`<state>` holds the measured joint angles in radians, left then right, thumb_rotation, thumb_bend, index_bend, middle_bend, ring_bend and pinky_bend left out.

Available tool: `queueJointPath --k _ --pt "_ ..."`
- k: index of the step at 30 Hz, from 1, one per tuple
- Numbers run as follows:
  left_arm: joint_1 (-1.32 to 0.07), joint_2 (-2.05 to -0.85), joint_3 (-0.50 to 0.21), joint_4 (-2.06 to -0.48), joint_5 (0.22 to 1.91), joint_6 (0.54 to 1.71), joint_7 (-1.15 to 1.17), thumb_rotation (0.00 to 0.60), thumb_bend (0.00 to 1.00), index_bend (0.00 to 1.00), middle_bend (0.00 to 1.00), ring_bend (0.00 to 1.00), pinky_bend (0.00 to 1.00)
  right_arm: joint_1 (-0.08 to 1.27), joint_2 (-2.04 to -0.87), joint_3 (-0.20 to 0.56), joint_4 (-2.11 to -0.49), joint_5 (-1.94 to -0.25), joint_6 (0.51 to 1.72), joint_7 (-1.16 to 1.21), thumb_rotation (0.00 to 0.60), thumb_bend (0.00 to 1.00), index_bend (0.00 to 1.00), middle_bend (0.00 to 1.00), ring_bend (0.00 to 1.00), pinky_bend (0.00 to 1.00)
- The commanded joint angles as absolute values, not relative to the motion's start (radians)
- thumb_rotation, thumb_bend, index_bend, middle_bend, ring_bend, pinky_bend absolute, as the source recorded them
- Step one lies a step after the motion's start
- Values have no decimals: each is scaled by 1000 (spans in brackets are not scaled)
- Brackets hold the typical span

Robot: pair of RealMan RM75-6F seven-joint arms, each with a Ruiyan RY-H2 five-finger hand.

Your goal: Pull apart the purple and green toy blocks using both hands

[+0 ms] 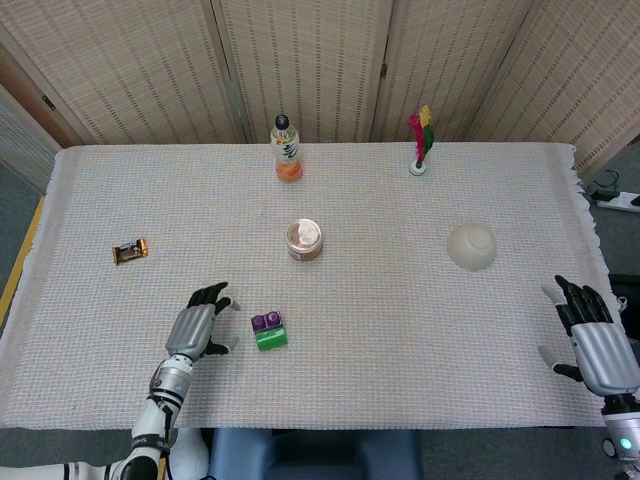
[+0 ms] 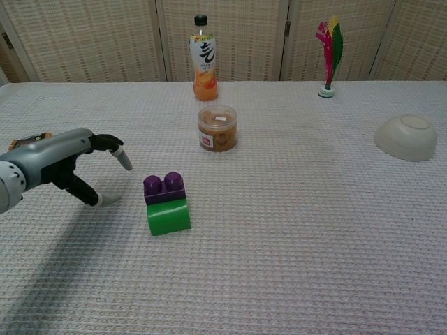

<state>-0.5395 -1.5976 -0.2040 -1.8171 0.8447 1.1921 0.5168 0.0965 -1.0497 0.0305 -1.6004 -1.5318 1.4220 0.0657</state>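
The left hand (image 1: 197,328) hovers with fingers spread and grasps nothing; the purple block (image 1: 266,321) sits joined to the green block (image 1: 270,339), both on the table (image 1: 400,300) just to this hand's right and not touching it. The right hand (image 1: 597,343) is released too, fingers apart, at the table's right edge, well apart from the blocks, with the upturned bowl (image 1: 471,246) ahead of it and to its left
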Motion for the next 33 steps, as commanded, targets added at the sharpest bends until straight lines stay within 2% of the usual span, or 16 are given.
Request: queueJointPath --k 1,10,17,23,33 --pt "-564 -1647 -200 -1797 832 1217 561 600 342 356 99 8 0 94 -1042 28 -1602 -1541 1430 83 600 331 0 0 0 0" --pt "-604 -1763 -215 -1718 849 1268 606 600 341 360 99 0 0 79 -1042 52 -1588 -1506 1464 103 600 331 0 0 0 0" --pt "-620 -1789 -279 -1723 722 1267 626 600 341 360 99 3 0 84 -1038 59 -1581 -1498 1454 120 600 331 0 0 0 0" --pt "-642 -1813 -292 -1690 684 1277 649 600 341 363 99 1 0 78 -1028 60 -1578 -1503 1467 148 600 332 0 0 0 0" --pt "-645 -1833 -278 -1658 724 1288 623 600 342 514 132 20 0 74 -1028 63 -1579 -1496 1469 139 600 331 0 0 0 0"
